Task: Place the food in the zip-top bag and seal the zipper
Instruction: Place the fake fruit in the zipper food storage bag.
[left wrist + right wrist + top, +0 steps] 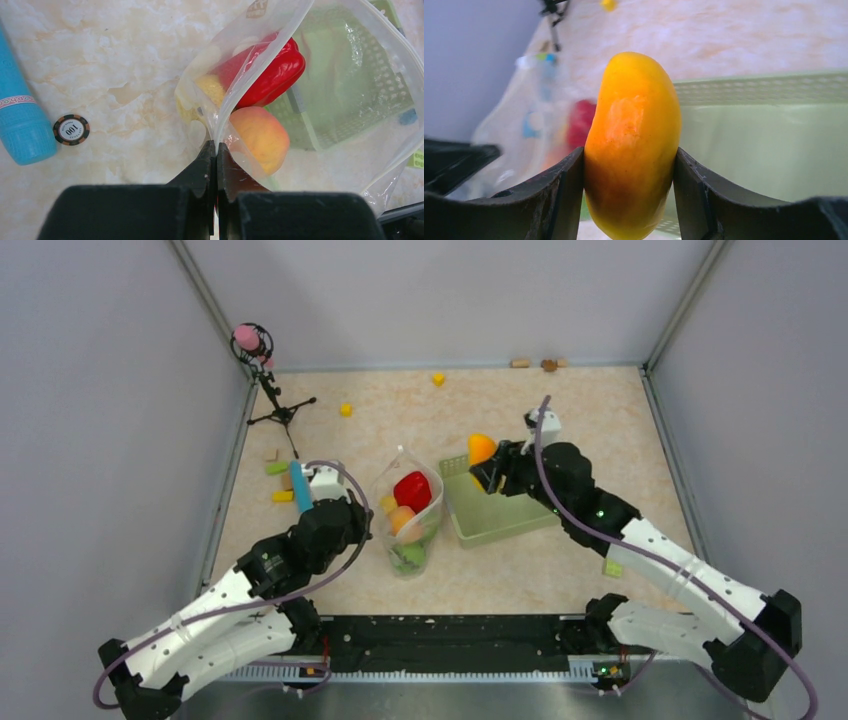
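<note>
Neighbour: pale green slatted basket (490,520) beside clear dotted bag (330,165).
Left hand (216,146): pinching its rim.
Right hand (629,162): clamping orange-yellow toy mango (631,120).

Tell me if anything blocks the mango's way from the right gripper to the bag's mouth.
Nothing visible does. The right gripper holds the mango over the green basket's corner; the zip-top bag lies beside that basket, its edge pinched by the left gripper. Only the basket's rim sits below the path.

The zip-top bag (400,468) lies mid-table, with the basket (505,520) just beside it on the right. A toy pepper (412,490) and a peach (260,137) sit inside the bag, pepper behind peach. The mango (481,448) hangs above the basket's far left corner, and a poker chip (71,129) lies left of the bag.
</note>
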Robot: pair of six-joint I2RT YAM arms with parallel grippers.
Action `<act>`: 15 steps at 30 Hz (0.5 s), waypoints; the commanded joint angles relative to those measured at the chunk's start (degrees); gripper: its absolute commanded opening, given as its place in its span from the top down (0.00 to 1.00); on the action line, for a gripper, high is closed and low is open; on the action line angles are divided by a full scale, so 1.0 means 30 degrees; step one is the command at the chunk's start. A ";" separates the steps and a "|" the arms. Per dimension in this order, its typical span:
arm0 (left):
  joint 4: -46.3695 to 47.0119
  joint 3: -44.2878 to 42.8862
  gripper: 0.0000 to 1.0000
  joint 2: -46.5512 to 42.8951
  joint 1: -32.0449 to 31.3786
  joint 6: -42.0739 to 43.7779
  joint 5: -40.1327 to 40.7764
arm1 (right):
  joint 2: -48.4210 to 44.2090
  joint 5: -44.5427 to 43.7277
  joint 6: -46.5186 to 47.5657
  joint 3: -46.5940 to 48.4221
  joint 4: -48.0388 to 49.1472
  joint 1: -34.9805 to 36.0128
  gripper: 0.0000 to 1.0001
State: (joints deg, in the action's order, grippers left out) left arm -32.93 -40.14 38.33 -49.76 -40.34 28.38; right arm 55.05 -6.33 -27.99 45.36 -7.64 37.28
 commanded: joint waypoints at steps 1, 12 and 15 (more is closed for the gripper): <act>0.1075 -0.0921 1.00 0.0576 -0.0055 -0.0036 -0.0178 | 0.1814 0.0016 0.0359 0.3284 0.1114 0.3868 0.61; 0.1491 -0.1194 1.00 0.0858 -0.0055 -0.0374 -0.0680 | 0.8386 -0.7473 -0.0096 0.7141 0.3721 0.9645 0.59; 0.1388 -0.1076 1.00 0.0536 -0.0055 -0.0304 -0.0686 | 0.9329 -0.8899 -0.0259 0.7362 0.3660 1.0099 0.57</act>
State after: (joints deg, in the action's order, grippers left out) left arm -30.96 -41.36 41.10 -49.76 -40.82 26.37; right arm 80.09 -23.53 -27.70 64.66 0.01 65.56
